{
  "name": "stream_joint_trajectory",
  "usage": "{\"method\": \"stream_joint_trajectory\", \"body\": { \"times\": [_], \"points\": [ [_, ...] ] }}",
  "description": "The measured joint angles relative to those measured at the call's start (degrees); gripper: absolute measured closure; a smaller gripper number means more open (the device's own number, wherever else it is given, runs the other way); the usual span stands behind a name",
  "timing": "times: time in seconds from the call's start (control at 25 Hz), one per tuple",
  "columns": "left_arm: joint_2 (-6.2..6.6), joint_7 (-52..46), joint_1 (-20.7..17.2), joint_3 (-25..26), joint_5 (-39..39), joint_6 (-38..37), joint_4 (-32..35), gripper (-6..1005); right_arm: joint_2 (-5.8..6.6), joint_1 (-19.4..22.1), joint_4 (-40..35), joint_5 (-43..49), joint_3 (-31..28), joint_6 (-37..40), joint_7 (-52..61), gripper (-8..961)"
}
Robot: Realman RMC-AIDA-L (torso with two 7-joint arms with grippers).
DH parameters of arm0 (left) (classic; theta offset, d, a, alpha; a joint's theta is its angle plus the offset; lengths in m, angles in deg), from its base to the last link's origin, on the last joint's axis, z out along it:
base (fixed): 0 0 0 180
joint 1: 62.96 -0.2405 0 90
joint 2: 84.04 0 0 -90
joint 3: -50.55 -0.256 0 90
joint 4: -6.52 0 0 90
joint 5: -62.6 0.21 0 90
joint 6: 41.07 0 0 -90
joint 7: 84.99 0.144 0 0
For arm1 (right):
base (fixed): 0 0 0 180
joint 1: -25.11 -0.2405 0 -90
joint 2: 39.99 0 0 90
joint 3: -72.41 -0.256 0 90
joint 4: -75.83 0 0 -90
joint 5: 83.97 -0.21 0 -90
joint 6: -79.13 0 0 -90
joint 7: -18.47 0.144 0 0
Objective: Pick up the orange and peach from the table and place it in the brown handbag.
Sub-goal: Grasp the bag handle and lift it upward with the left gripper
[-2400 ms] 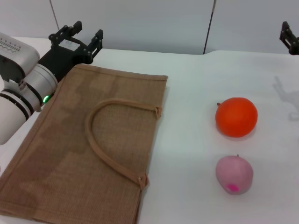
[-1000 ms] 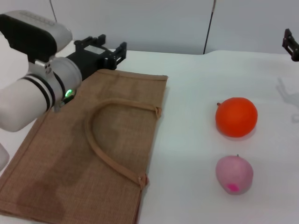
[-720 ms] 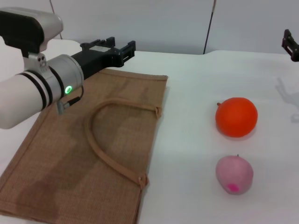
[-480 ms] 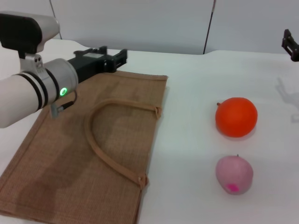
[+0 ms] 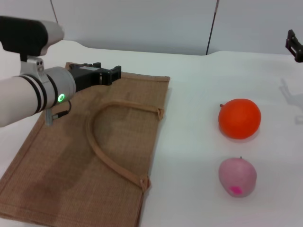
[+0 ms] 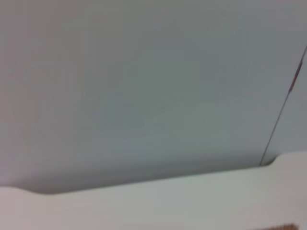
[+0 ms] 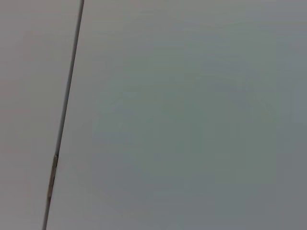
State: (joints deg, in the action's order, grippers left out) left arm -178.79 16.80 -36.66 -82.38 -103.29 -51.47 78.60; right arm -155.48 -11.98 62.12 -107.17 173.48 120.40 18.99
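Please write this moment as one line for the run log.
left gripper: over flat tan-brown burlap handbag | right gripper: parked | round orange fruit, pale pink peach: on table

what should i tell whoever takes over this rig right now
Left end effector: low over the far left corner of the brown handbag, holding nothing visible.
Right end effector: parked at the far right edge, well away from the fruit.
The handbag lies flat on the table with its handle loop on top.
The orange and the peach sit on the table right of the bag, peach nearer the robot.
Done: nothing bagged.
Left: open the bag, then pick and place both fruits.
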Motion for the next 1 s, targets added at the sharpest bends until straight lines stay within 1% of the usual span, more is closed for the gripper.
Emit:
{"method": "stream_joint_trajectory", "body": {
  "times": [0.04,0.24,0.64,0.8,1.0],
  "points": [
    [0.49,-0.52,0.63,-1.11,-0.35,-0.75,0.00,399,0.00,0.00,0.00,0.00,0.00,-0.02,0.00,182],
    [1.13,-0.48,1.59,-3.76,-0.37,-2.17,0.10,399,0.01,0.01,0.00,0.00,0.00,-0.63,0.00,181],
    [3.99,0.06,4.99,-11.40,-0.40,-2.20,-0.31,400,0.09,0.07,0.09,0.03,0.00,-1.23,-0.02,181],
    [4.74,0.13,5.26,-12.32,-0.40,-3.49,-0.02,400,0.09,0.12,0.09,0.09,0.00,-1.47,-0.04,181],
    [6.39,0.38,5.27,-13.33,-0.40,-5.09,1.26,403,0.09,0.23,0.09,0.09,0.00,-1.47,-0.07,181]
  ]
}}
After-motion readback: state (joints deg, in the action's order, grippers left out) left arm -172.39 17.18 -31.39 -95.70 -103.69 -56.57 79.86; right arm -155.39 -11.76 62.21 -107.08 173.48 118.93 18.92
